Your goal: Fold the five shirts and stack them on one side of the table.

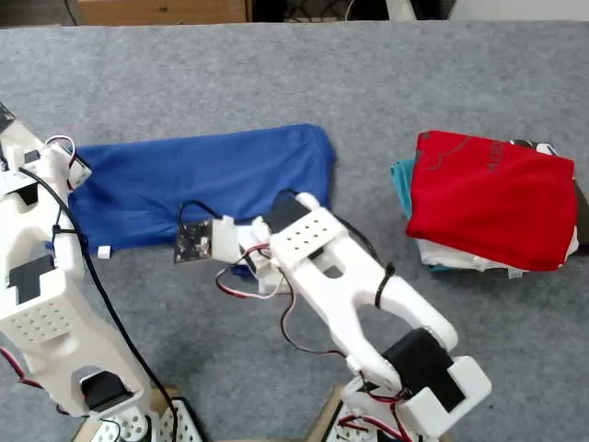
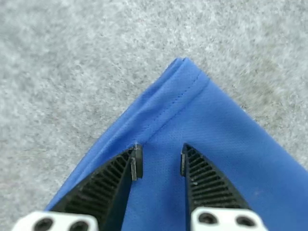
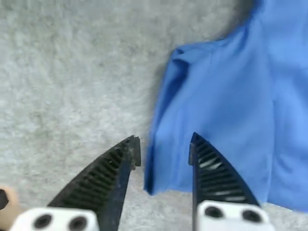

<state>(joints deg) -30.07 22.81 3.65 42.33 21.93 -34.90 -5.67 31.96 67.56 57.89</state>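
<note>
A blue shirt [image 1: 202,184] lies flat as a long band left of the table's middle. My left gripper [image 2: 160,161] is open over one corner of the blue shirt [image 2: 207,130], its fingertips resting on the cloth either side of the hem. In the high view the left gripper [image 1: 72,170] is at the shirt's left end. My right gripper [image 3: 164,149] is open and straddles a folded edge of the blue shirt [image 3: 221,106], one finger over the grey mat. The right gripper [image 1: 248,264] is at the shirt's near edge. A stack of folded shirts, red on top [image 1: 492,198], sits at the right.
A grey felt mat [image 1: 276,74] covers the table. Under the red shirt, teal, white and dark shirts show at the stack's edges [image 1: 402,175]. The right arm's cables [image 1: 248,290] trail over the mat in front of the blue shirt. Both arm bases stand at the near edge.
</note>
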